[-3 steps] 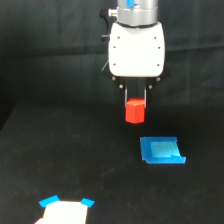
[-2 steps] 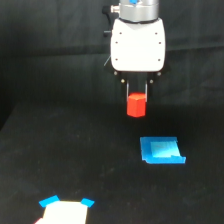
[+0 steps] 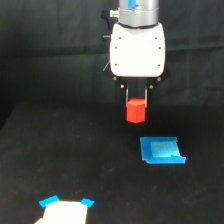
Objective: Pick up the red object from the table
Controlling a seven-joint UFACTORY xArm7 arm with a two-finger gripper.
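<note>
Exterior view: the gripper (image 3: 136, 102) hangs at 12 o'clock from frame centre, its 2 fingers (image 3: 128, 95) clamped on the red object (image 3: 136, 111), which sits clear above the table (image 3: 75, 160). A blue square piece (image 3: 161, 150) lies at 5 o'clock of the block (well apart). A white, blue-cornered item (image 3: 65, 211) rests at 7 o'clock.

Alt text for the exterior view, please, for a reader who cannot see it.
A white tool holds the red object clear above the black table. A flat blue square piece lies lower, toward the view's right; a white, blue-cornered item sits at the bottom edge.
</note>
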